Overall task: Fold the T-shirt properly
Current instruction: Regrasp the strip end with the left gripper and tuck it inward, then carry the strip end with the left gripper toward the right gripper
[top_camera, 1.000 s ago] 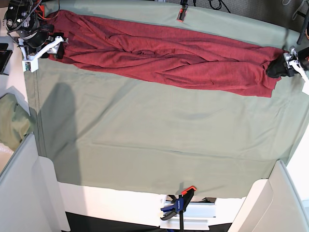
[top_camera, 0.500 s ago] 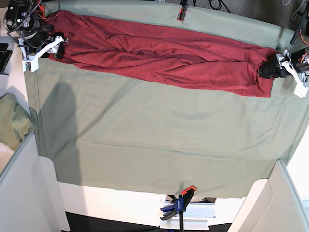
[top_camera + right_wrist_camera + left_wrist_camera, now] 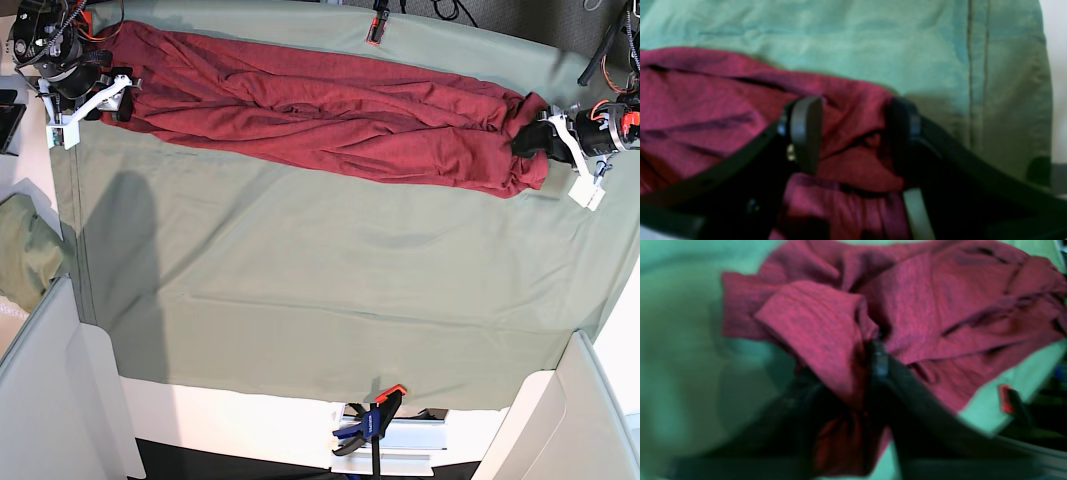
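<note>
Red cloth (image 3: 330,290) — T-shirt (image 3: 320,115) bunched lengthwise.

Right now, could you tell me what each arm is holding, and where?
The left gripper pinches the T-shirt at its bunched end; the right gripper straddles the other end, open.

Robot lab or test bench, not a home. A pale green table cloth (image 3: 330,270) is covering a work table and is being held down by a bar clamp (image 3: 372,420) at the near edge and a second clamp (image 3: 377,25) at the far edge. White panels (image 3: 60,400) are boxing in the near corners. Loose cables (image 3: 455,10) are running along the far side. A bundled green cloth (image 3: 25,250) is lying off the left edge.
</note>
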{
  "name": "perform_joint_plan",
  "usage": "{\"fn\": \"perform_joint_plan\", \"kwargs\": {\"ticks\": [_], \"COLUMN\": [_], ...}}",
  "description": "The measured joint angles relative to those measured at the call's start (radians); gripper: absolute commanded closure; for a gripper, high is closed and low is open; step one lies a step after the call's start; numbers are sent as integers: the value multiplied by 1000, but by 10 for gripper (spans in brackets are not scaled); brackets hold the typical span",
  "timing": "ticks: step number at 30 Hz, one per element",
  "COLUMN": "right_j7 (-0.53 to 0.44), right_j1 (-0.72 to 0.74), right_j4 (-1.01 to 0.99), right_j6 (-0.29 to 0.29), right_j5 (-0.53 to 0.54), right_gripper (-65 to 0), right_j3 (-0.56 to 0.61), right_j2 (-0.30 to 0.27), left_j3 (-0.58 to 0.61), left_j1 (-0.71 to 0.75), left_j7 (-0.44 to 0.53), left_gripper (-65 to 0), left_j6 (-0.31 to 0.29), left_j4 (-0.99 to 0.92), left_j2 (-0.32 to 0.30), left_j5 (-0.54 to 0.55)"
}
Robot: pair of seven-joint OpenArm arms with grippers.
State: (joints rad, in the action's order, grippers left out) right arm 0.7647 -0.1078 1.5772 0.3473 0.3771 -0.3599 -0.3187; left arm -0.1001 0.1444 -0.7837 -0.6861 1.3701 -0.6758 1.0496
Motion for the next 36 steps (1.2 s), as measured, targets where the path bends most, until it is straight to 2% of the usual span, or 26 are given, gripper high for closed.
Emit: {"fn": "perform_joint_plan", "kwargs": {"ticks": [7, 14, 17, 24, 29, 36], "right_j7": [-1, -1, -2, -5, -12, -13], "right_j1": [0, 2, 2, 2, 2, 3], "right_j4": [0, 0, 0, 0, 0, 0], "right_j6": [0, 0, 0, 0, 0, 0], "right_j5": [0, 0, 0, 0, 0, 1], "right_gripper": [-325, -325, -325, -325, -325, -325], "right_j3": [0, 0, 0, 0, 0, 0], "right_j2": [0, 0, 0, 0, 0, 0], "left_j3": [-40, -146, -146, -137, -23, 230], "left_j1": [2, 3, 23, 149, 157, 116], "left_j7": [104, 101, 85, 82, 96, 102], "left_gripper": [0, 0, 0, 0, 0, 0], "left_j6": [-3, -4, 0, -8, -10, -11], "left_j4": [0, 16, 109, 472, 625, 638], "left_j2": [6, 0, 3, 2, 27, 115], "left_j5": [-179, -211, -216, -248, -322, -502]}}
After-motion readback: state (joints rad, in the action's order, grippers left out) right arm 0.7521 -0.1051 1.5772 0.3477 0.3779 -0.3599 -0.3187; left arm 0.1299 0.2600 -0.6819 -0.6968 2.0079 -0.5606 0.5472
